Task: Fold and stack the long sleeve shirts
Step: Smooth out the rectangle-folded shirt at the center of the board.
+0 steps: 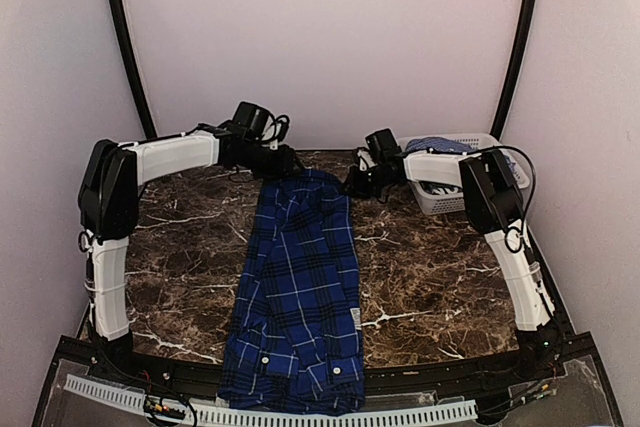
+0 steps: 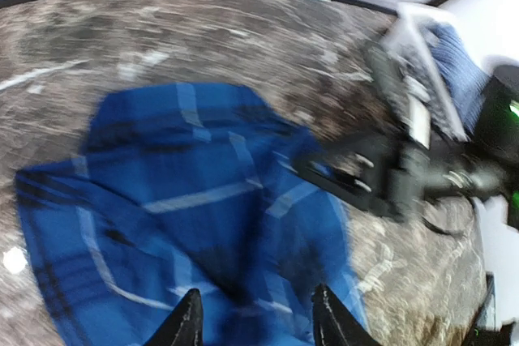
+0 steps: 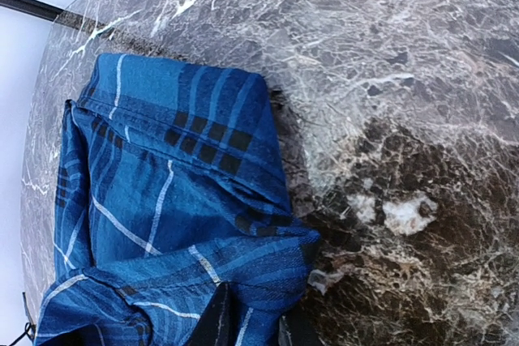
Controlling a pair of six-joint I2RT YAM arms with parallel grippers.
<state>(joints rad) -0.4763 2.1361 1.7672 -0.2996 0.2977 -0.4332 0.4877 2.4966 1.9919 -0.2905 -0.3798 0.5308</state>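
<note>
A dark blue plaid shirt [image 1: 298,287] lies lengthwise down the middle of the marble table, its near end hanging over the front edge. My left gripper [image 1: 290,165] hovers at the shirt's far end. In the left wrist view it [image 2: 258,322] stands open, with the blurred plaid cloth [image 2: 203,200] below the jaws. My right gripper [image 1: 352,185] is at the far right corner of the shirt. In the right wrist view it [image 3: 253,328] is closing on a bunched fold of the plaid cloth [image 3: 162,200]. A lighter blue shirt [image 1: 436,144] lies in the basket.
A pale lattice basket [image 1: 452,192] stands at the back right, behind my right arm, and also shows in the left wrist view as the basket [image 2: 409,54]. Brown marble table [image 1: 430,277] lies bare on both sides of the shirt. A slotted white rail [image 1: 330,414] runs along the front edge.
</note>
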